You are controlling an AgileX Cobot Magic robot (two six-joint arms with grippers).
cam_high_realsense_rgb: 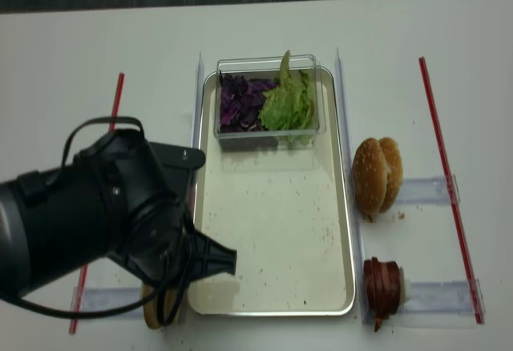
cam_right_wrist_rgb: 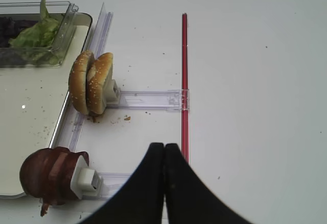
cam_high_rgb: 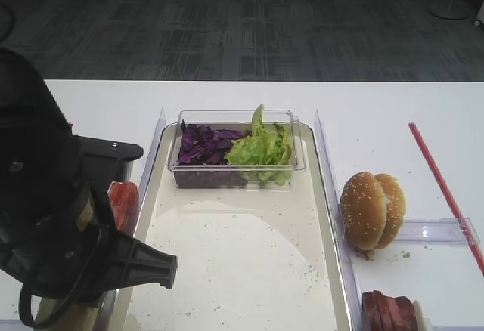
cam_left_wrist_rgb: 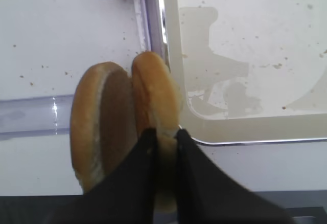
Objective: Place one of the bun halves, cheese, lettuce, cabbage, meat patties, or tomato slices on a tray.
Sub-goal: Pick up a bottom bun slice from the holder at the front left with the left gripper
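The left tool [cam_left_wrist_rgb: 162,147] is pinched narrowly onto the edge of one of two plain bun halves [cam_left_wrist_rgb: 156,101] that stand on edge side by side on the white desk [cam_high_realsense_rgb: 80,62], just outside the near left corner of the tray [cam_left_wrist_rgb: 245,132]; its dark fingers [cam_left_wrist_rgb: 145,152] sit on either side of the half nearer the tray rim. From the overhead view the arm hides most of this, so only a tan sliver of bun shows below it. The right tool [cam_right_wrist_rgb: 164,155] hovers over bare desk beside a red strip [cam_right_wrist_rgb: 184,81], its tips partly open with nothing between them. The tray's crumb-speckled floor is bare apart from a clear tub [cam_high_rgb: 236,150] at its far end, which holds the purple cabbage [cam_high_rgb: 203,146] on the left and the green lettuce [cam_high_rgb: 262,150] on the right. To the right of the tray, a pair of sesame buns [cam_high_rgb: 372,210] stands on edge, and nearer the front the reddish-brown meat patties [cam_high_realsense_rgb: 383,285] stand stacked. A bit of red, probably the tomato slices [cam_high_rgb: 123,199], peeks out past the left arm.
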